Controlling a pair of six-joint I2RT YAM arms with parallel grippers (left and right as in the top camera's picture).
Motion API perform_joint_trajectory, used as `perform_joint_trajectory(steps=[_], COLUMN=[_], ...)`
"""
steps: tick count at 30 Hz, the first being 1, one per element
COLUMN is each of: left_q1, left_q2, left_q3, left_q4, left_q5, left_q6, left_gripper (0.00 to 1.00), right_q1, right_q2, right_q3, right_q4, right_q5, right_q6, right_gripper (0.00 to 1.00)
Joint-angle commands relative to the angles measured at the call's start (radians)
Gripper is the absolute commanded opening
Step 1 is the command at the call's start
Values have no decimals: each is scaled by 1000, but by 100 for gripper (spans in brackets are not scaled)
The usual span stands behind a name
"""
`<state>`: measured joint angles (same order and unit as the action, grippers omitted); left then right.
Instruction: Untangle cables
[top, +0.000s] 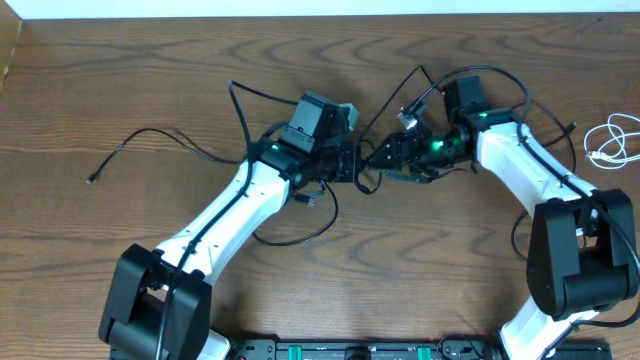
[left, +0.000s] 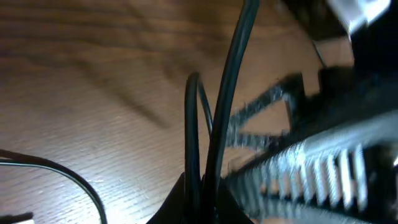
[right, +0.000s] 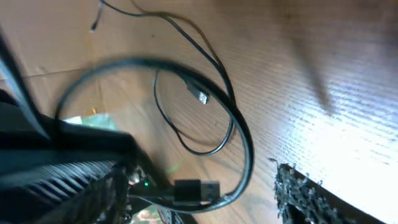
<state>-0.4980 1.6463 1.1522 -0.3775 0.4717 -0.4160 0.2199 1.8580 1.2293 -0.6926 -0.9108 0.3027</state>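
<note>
The left gripper (top: 356, 163) was clamped fully shut at the middle of the table (top: 120, 70). In its wrist view two strands of the black cable (top: 160, 136) rose from between its dark tips, so it had hold of that cable. The right gripper (top: 388, 156) faced it from just to the right, almost tip to tip, with its jaws standing wide apart. A blurred loop of black cable and a plug (right: 198, 188) lay in the gap between its fingers (right: 308, 199); whether the loop touched either one could not be told. Another black cable ran left across the wood to a small plug end (top: 92, 180) well out on the left side, and another loop curved out on the near side of the left arm (top: 230, 205). The white cable (top: 612, 140) lay in a loose coil at the right edge of the table, close beside a black one but well apart from both grippers.
</note>
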Motion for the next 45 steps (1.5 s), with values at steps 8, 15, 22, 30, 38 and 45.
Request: perform_joint_trajectory(steps=[8, 15, 22, 30, 38, 45], left_q1=[79, 124, 124, 124, 137, 159], left_q2=[-22, -40, -40, -40, -40, -40], left_q3=[4, 4, 4, 4, 4, 4], left_q4=[91, 227, 383, 375, 155, -43], left_q5=[235, 266, 407, 649, 615, 393], left_q6=[-47, -162, -261, -253, -61, -21], left_gripper=[8, 8, 8, 7, 25, 60], right_q1=[57, 57, 57, 51, 25, -44], right_q2=[5, 7, 7, 7, 6, 6], right_q3=[-2, -3, -22, -31, -31, -31], right_q4=[4, 8, 83, 296, 317, 245], right_q5=[122, 123, 123, 146, 149, 136], right_q6=[65, 64, 90, 85, 1, -65], right_gripper=[35, 1, 1, 1, 1, 1])
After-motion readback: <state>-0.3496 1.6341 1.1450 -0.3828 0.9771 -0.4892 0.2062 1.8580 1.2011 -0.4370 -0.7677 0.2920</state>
